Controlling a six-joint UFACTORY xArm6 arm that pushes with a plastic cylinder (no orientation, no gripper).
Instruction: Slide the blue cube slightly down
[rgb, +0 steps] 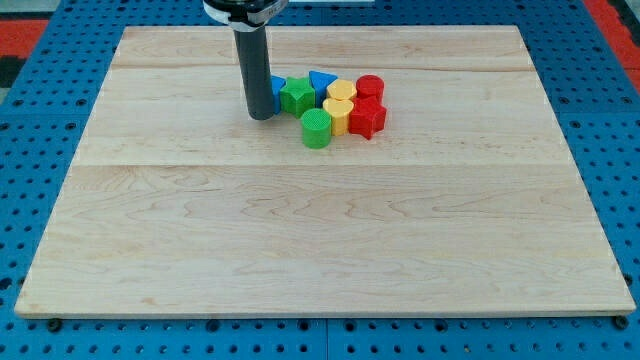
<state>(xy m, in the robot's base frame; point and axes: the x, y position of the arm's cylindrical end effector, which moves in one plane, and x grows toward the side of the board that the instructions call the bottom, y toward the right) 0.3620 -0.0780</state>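
Just left of blue cube (277, 88), my tip (261, 115)

You see my tip (261, 116) touching the blue cube's (277, 90) left side, green star (297, 95) just right of it.

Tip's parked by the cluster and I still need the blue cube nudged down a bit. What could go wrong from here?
1. My tip sits at the view's left of the blue cube, which the rod mostly hides, so aiming is uncertain.
2. The blue cube appears to touch the green star-shaped block; pushing may drag it along.
3. The green cylinder lies at the lower edge of the tight cluster and could get bumped.
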